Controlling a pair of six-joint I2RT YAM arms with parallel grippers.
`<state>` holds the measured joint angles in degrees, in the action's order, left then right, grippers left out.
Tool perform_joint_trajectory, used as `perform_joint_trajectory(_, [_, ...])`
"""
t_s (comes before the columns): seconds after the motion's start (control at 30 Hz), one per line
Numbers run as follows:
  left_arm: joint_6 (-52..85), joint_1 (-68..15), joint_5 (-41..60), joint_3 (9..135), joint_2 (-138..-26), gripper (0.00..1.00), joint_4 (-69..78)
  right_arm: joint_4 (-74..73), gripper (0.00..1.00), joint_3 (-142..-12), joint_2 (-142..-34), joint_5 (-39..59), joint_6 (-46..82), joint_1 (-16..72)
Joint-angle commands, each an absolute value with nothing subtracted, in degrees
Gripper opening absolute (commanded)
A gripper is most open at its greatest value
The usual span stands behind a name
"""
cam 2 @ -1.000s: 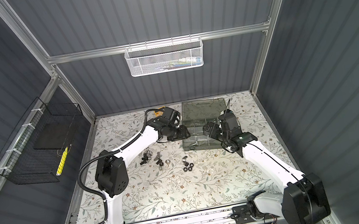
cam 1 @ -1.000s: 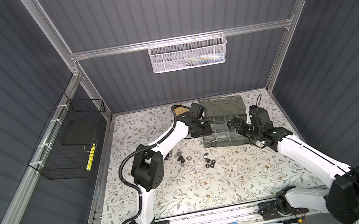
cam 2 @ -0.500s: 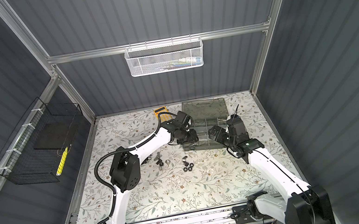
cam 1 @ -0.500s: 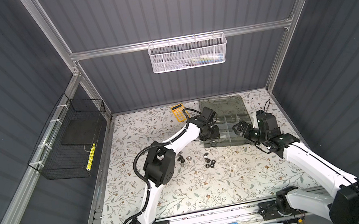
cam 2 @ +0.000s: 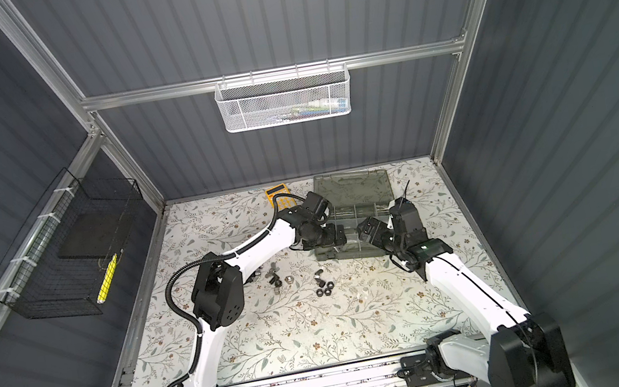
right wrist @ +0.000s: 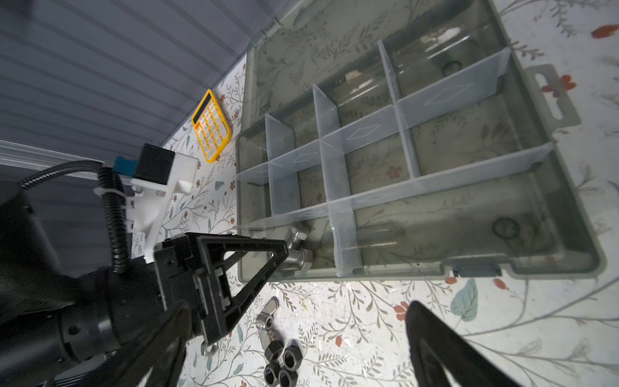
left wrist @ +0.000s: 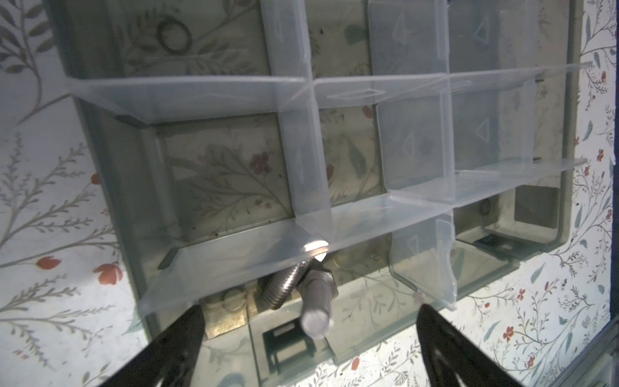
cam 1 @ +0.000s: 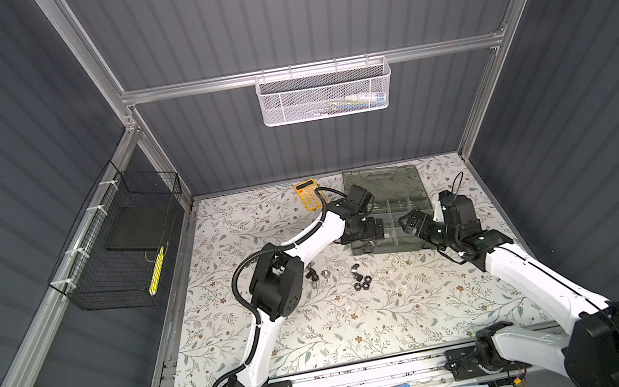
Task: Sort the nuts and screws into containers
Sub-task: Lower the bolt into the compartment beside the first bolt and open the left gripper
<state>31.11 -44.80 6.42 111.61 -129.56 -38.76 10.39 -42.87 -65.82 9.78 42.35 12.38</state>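
The containers are the compartments of a smoky grey organizer box (cam 1: 398, 205) (cam 2: 360, 203) with its lid open. My left gripper (left wrist: 308, 310) (cam 1: 366, 232) stands open over the box's near left corner compartment (right wrist: 321, 241). Two silver screws (left wrist: 284, 284) (right wrist: 296, 258) lie loose there, below the spread fingers. My right gripper (right wrist: 298, 306) (cam 1: 413, 224) is open and empty by the box's front edge. On the mat in front of the box lie black nuts (right wrist: 281, 362) (cam 1: 361, 281), a silver winged nut (right wrist: 268, 318) and a silver nut (right wrist: 208, 348). More small parts (cam 1: 316, 275) lie by the left arm.
A yellow calculator (cam 1: 309, 194) (right wrist: 211, 125) lies at the back of the mat, left of the lid. A white mesh basket (cam 1: 323, 93) hangs on the back wall and a black wire basket (cam 1: 127, 248) on the left wall. The dark rings (right wrist: 505, 228) in other compartments are marks of the box's floor.
My left gripper came down over the box's near left corner and opened, leaving a silver screw in the compartment. The right arm drew back a little to the right.
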Motion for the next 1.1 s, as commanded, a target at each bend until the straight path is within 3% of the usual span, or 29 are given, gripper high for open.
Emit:
perform_joint_trajectory(0.0, [29.52,-44.39,4.93,112.63,-124.66,1.0,-41.93,10.62,0.99,-45.05,-66.22,10.9,41.28,12.35])
perform_joint_trajectory(0.5, [25.98,-33.06,6.68,99.7,-107.81,1.0,-39.3,6.9,0.99,-54.08,-77.79,1.56,31.38,22.07])
perform_joint_trajectory(0.83, [25.95,-28.38,8.38,96.68,-103.36,1.0,-41.97,19.76,0.99,-70.27,-87.48,-2.7,26.79,30.92])
perform_joint_trajectory(1.07, [26.54,-23.83,10.63,78.94,-93.48,1.0,-33.5,14.08,0.99,-70.91,-92.81,-5.28,21.07,37.12])
